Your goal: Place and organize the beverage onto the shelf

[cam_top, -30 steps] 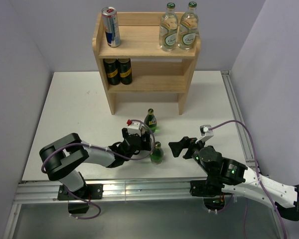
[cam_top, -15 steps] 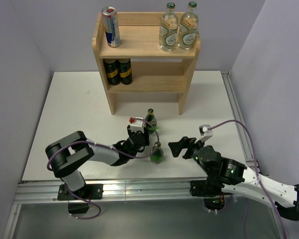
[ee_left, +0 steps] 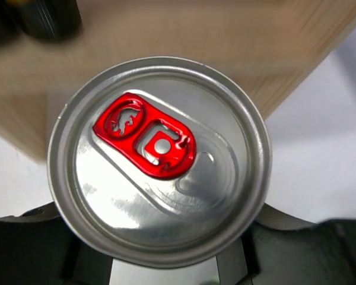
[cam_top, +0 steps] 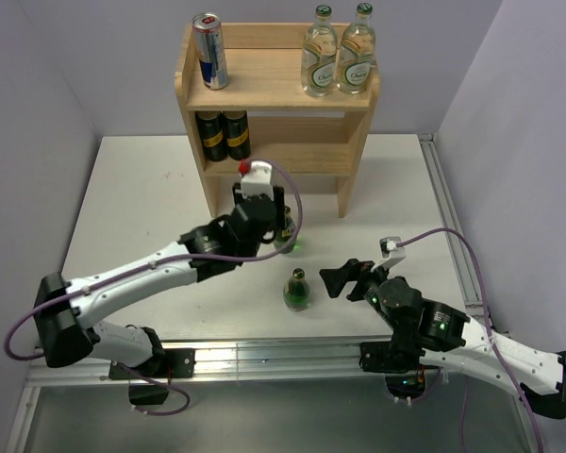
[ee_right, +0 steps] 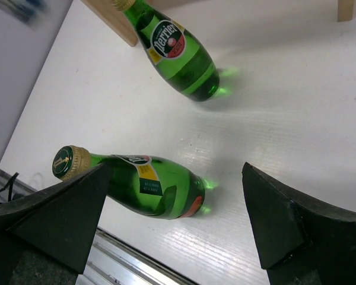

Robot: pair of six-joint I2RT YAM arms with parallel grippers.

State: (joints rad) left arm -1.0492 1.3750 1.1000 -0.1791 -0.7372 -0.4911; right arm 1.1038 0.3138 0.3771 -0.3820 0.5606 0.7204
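On table (ee_right: 296,101), green bottle (ee_right: 177,56) reads Perrier; other bottle (ee_right: 148,184) likely too.

left arm (cam_top: 141,274): stretching long and raised from its base at the near-left corner, reaching forward and to the right
left wrist: riding above the forearm, camera housing sitting on top, looking forward and down
left gripper (cam_top: 257,215): clamping a can (ee_left: 160,160) upright, fingers (ee_left: 35,249) pressing on opposite sides below its rim
right arm (cam_top: 453,330): lying folded low by its base at the near-right corner, forearm running left
right wrist: tilting down and forward
right gripper (cam_top: 340,280): pointing left, jaws standing spread wide, gripping nothing
right fingers (ee_right: 53,219): showing as two dark wedges well apart
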